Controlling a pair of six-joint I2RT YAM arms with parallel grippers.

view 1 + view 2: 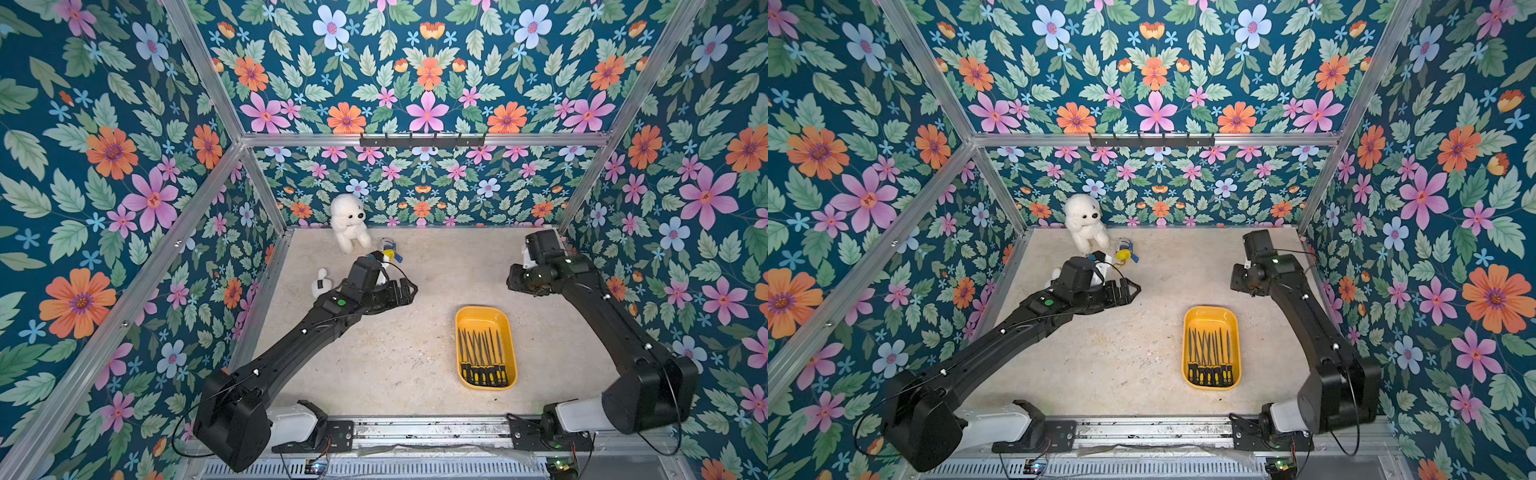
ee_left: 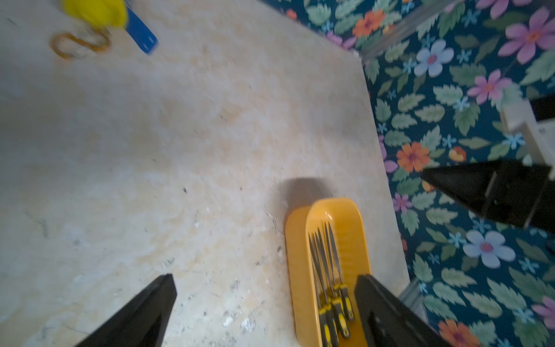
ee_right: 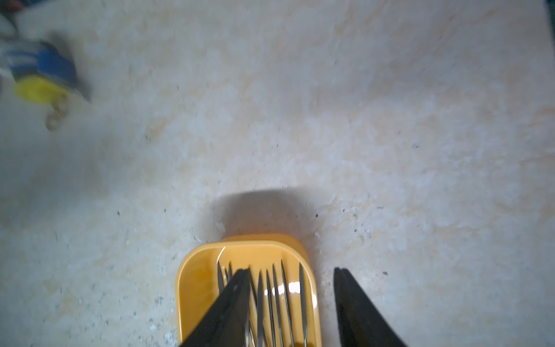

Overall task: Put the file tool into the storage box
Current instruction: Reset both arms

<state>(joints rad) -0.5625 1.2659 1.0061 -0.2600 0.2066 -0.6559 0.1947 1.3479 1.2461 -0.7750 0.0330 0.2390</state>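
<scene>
Right wrist: right jaws apart, one covering files (image 3: 302, 315) in storage box (image 3: 192, 294); left jaws apart.

No text legible anywhere

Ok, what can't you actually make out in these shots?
- Files in the storage box: count unclear, they overlap in both top views; in the right wrist view one pincer covers some and the bottom edge cuts the handles.
- Small white toy: mostly hidden behind the left arm in the top right view.
- Yellow and blue item: blurred in both wrist views.
</scene>
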